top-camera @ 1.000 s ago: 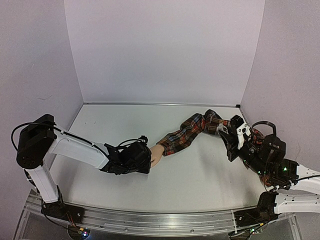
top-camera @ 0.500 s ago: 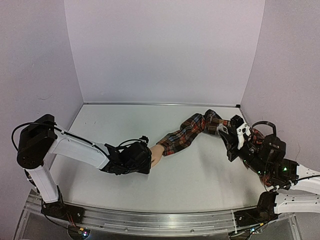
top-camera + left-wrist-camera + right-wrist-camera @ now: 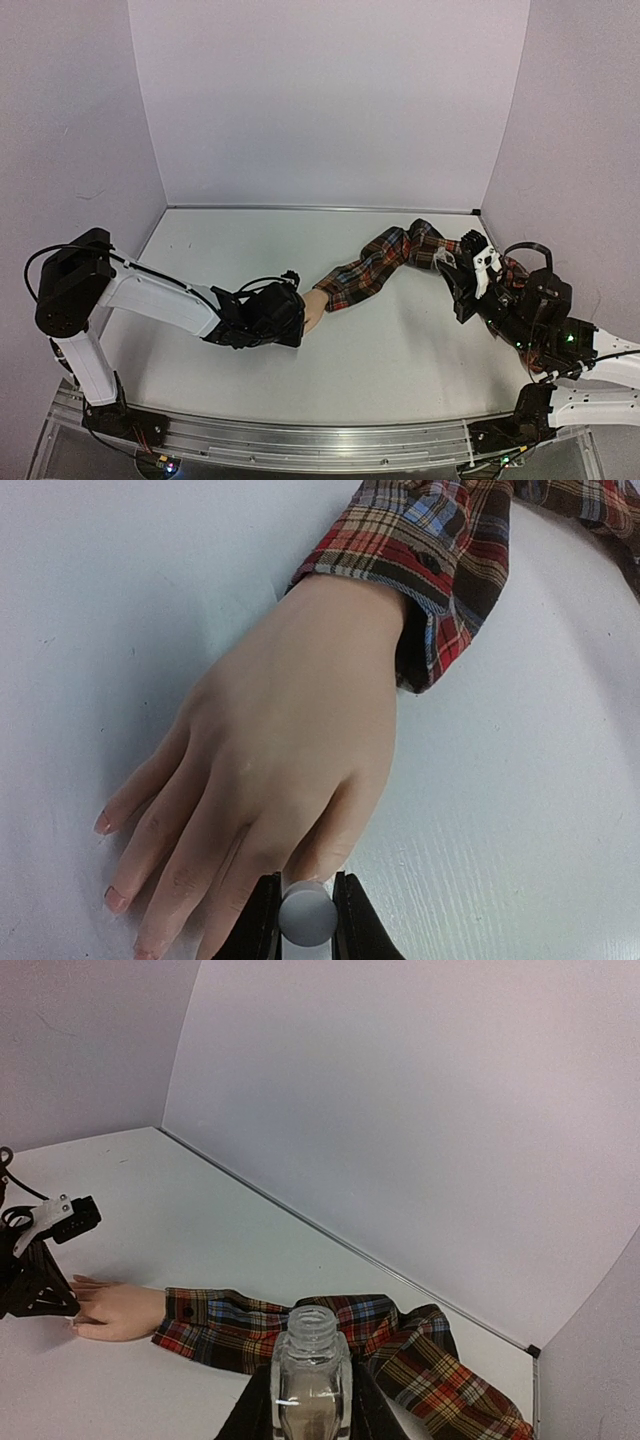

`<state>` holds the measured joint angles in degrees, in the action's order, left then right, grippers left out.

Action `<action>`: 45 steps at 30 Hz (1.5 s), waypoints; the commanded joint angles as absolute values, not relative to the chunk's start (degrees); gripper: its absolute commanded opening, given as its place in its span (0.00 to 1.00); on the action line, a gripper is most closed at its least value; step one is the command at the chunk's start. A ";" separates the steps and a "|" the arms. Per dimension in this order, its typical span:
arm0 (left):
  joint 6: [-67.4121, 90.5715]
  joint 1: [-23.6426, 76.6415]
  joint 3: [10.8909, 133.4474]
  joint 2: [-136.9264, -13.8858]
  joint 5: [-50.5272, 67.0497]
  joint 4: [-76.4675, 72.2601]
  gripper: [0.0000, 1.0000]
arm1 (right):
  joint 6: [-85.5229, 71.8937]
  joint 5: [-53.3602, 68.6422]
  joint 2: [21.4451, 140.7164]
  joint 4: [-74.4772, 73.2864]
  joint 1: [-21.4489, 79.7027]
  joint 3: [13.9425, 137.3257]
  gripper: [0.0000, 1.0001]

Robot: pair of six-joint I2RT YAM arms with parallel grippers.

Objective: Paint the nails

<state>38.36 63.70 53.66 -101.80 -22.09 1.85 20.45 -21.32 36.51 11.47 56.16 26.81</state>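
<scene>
Left wrist view showed the nails (image 3: 103, 824), pale pink, at the fingertips of a flesh-coloured dummy hand (image 3: 290, 760). It lay palm down on the white table (image 3: 520, 810), a red plaid sleeve (image 3: 450, 560) covering its wrist. The left gripper (image 3: 306, 905) was clamped on a small round grey cap (image 3: 307, 920) right at the hand's near edge. Well apart, over the table's right side, the right gripper (image 3: 311, 1410) was closed around an upright, uncapped clear bottle (image 3: 311, 1360).

Robot lab booth: white desk (image 3: 400, 350) under left claw (image 3: 296, 318), blank pale walls (image 3: 330, 100) beyond it, aluminium mounting rail (image 3: 330, 447) behind it.
</scene>
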 commanded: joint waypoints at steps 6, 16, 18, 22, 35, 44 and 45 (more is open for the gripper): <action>37.62 63.47 55.89 -102.77 -22.42 0.25 0.00 | 19.43 -20.66 34.68 13.10 55.20 26.94 0.00; 37.16 63.47 56.32 -102.67 -23.55 0.23 0.00 | 19.25 -20.40 34.98 13.10 55.12 26.97 0.00; 37.03 63.44 56.44 -102.66 -23.60 0.24 0.00 | 19.25 -20.33 34.98 13.10 55.11 26.95 0.00; 36.90 63.41 56.63 -102.64 -24.13 0.26 0.00 | 19.25 -20.30 35.00 13.10 55.11 26.91 0.00; 38.25 63.50 54.81 -101.35 -23.56 1.13 0.00 | 19.13 -19.93 35.29 13.17 55.06 27.05 0.00; 38.66 63.46 53.42 -99.72 -23.57 2.00 0.00 | 19.07 -19.55 35.42 13.17 54.98 27.17 0.00; 38.83 63.47 53.26 -99.64 -23.49 1.96 0.00 | 19.07 -19.52 35.35 13.14 54.94 27.16 0.00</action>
<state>38.00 63.70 53.87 -102.34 -22.70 1.48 19.64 -19.94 36.62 11.49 55.88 26.81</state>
